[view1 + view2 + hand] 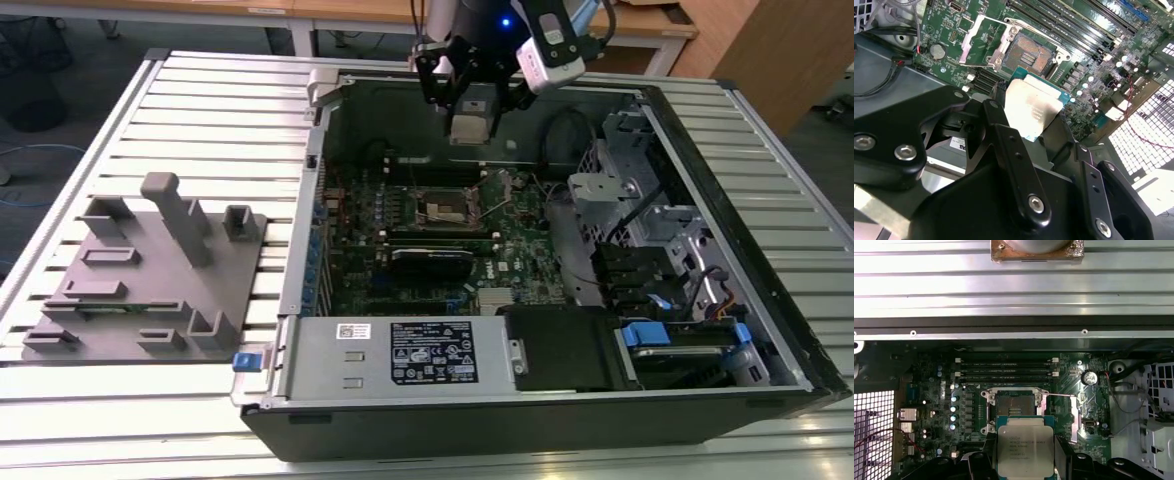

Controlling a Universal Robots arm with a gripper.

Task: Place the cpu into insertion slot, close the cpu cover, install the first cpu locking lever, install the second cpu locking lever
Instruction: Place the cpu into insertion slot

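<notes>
The black two-finger gripper (470, 118) is clamped on opposite edges of the cpu (1021, 447), a small flat square chip with a dull silver metal top. It holds the chip in the air over the green motherboard (380, 215) inside the open black computer case (561, 420). Near the middle of that board the insertion slot (1031, 52), a square dark socket with a gold-brown contact field, lies uncovered. The cpu cover (980, 42), a thin silver metal frame plate, stands swung open along one edge of the socket.
</notes>
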